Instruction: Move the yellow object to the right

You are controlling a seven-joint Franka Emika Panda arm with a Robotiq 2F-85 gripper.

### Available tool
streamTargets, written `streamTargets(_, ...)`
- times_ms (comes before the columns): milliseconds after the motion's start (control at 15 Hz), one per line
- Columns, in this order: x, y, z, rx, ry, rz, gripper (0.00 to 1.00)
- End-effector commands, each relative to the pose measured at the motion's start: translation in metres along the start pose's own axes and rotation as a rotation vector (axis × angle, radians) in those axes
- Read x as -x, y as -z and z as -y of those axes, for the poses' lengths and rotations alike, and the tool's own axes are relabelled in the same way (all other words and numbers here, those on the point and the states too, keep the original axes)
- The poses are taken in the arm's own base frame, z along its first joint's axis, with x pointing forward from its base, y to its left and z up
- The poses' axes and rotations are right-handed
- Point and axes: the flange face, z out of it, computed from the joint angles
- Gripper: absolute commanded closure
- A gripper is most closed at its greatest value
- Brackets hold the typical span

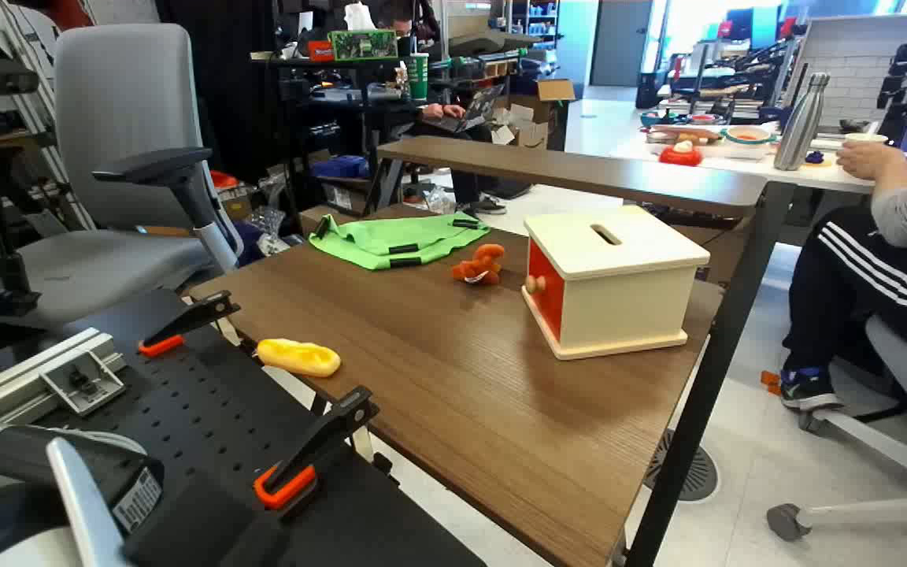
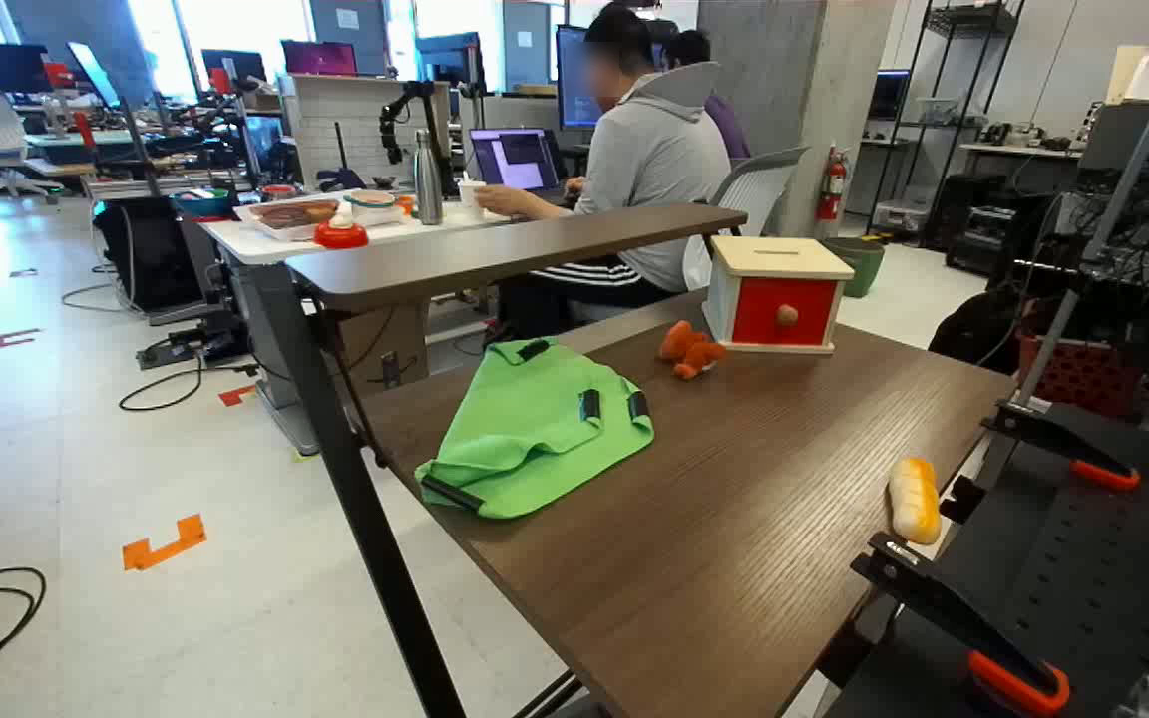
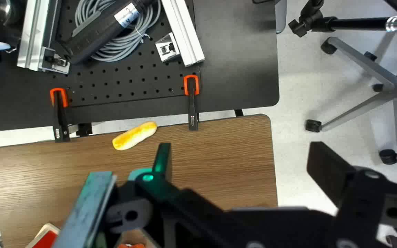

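Lying on the brown counter (image 3: 219, 155), just at its long edge, the yellow object (image 3: 134, 135) has its place between two black clamps (image 3: 192, 113) with orange handles (image 1: 161, 346), apart from both. In the wrist view, one end of it reaches over the line of this edge, towards the black perforated board (image 3: 124, 88). The pincer (image 3: 241, 162), visible in the lower part of the same view, has its fingers (image 3: 327, 172) spread wide. In both exterior views, a pale wooden box (image 1: 627, 307) with a red front (image 2: 764, 324) stands upright on the counter, well apart from the yellow object. Between this box and a green cloth (image 1: 398, 236), which lies partly folded, there is a small red-orange piece (image 1: 481, 264). A person (image 2: 659, 140) sits behind.
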Motion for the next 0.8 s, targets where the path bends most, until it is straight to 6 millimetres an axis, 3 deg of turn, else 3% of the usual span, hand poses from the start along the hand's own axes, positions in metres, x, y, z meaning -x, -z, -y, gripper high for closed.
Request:
streamTargets(0,0.000,0.001,0.000,0.000,0.000,0.000,0.00)
streamTargets(133,0.000,0.001,0.000,0.000,0.000,-0.001,0.00)
streamTargets(733,-0.049,-0.060,-0.012,-0.009,-0.272,-0.122,0.00)
